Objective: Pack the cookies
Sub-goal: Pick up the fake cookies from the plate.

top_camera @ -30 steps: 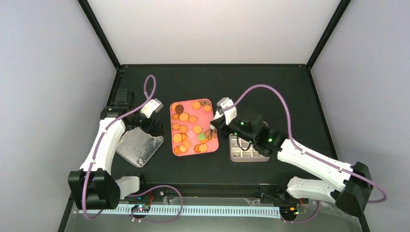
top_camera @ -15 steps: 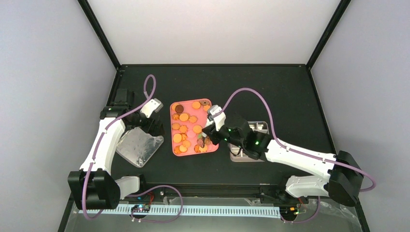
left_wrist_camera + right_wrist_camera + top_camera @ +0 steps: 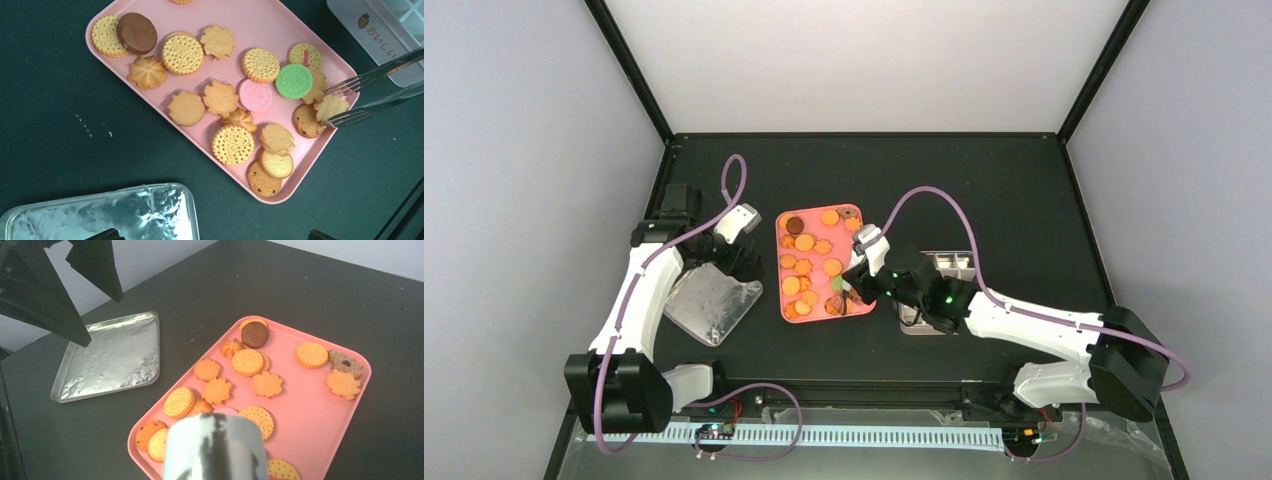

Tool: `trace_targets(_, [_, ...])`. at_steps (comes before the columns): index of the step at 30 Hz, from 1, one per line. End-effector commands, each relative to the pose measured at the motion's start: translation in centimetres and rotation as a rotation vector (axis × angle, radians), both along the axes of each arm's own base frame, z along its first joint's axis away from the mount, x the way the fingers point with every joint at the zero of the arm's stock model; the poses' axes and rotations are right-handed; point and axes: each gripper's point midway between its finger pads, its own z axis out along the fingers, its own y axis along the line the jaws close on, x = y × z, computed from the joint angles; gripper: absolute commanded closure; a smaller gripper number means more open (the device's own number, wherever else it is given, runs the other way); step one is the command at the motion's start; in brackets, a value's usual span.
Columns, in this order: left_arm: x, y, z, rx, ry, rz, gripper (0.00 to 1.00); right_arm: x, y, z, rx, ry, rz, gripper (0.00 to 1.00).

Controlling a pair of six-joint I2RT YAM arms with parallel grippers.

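Roughly twenty cookies [image 3: 232, 144] on pink tray [image 3: 260, 25]: mostly golden, ridged rounds, leaf and swirl shapes; one green, one pink, one dark brown. Left gripper [image 3: 746, 263] spread wide, empty. Right gripper [image 3: 862, 281] clamps one pair of tongs [image 3: 352, 85].

Pink tray [image 3: 250, 30] w/ cookies [image 3: 221, 98], tongs [image 3: 370, 107] at edge.

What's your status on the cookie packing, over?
Left hand open, by lid. Right hand holds tongs, tips straddling a flower cookie at tray corner. Other cookies loose on tray. No obstruction seen.
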Motion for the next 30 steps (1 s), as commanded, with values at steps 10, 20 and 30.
trace_targets(10, [0.5,0.2,0.8,0.002,-0.029,0.003,0.02,-0.1,0.2,1.0,0.068,-0.005,-0.015,0.84])
trace_targets(20, [0.5,0.2,0.7,0.001,-0.021,0.007,0.02,0.4,-0.3,4.8,0.103,-0.071,-0.041,0.99])
trace_targets(30, [0.5,0.3,0.9,0.004,-0.026,0.005,0.02,2.2,-5.4,9.8,0.056,-0.223,-0.189,0.99])
